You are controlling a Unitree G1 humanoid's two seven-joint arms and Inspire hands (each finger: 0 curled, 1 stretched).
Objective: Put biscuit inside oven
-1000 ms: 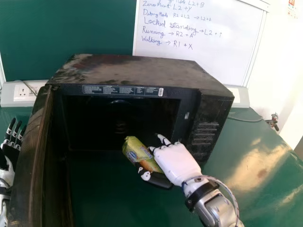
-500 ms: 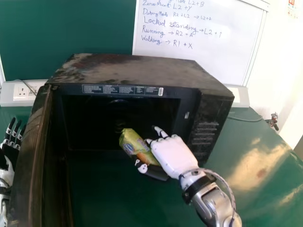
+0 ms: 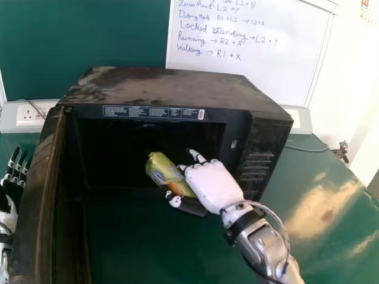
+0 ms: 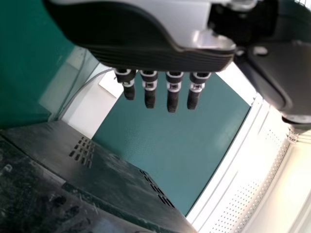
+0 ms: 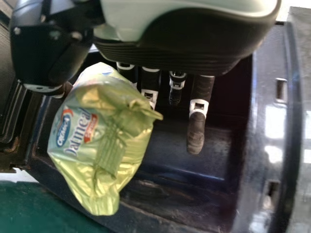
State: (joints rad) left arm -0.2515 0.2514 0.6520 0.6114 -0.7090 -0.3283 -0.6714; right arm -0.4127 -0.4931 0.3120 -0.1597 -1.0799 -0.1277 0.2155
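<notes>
From the left, we note the left hand (image 3: 13,188) at the head view's edge, outside the oven door (image 3: 37,195), its fingers extended and well spread from the palm, holding nothing. The door stands wide open on the left of the oven (image 3: 157,89), exposing a dark cavity. We find the green biscuit packet (image 3: 168,175) slanted in front of that opening; we cannot tell whether its far end lies inside. The right hand (image 3: 213,188) has the packet gripped, its thumb on the near side and part of its fingers against the other. In the right wrist view we record the packet beside the thumb and overlapping the nearer fingers, while the farther fingers point forward, apart from the wrapper, fairly straight.
</notes>
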